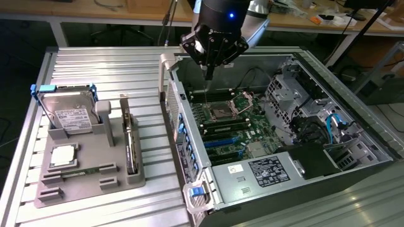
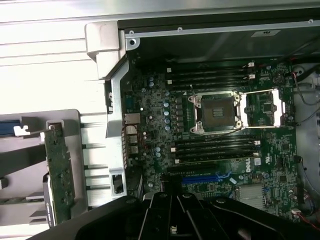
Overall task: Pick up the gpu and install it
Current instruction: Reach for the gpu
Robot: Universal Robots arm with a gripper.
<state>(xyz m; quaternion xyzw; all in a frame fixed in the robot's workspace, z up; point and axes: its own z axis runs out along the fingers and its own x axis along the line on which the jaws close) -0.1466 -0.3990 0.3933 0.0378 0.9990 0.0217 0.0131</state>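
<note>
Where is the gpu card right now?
The gpu stands on edge in the gray holder on the exterior view's left, between the hard drive and the open computer case.

The arm (image 1: 258,22) enters from the upper edge of the exterior view. Its grey link angles down to a black wrist (image 1: 218,16), where a blue indicator light (image 1: 231,15) is lit. The gripper (image 1: 207,78) points straight down. Its fingers (image 1: 206,71) are pressed together into one narrow tip.
</note>
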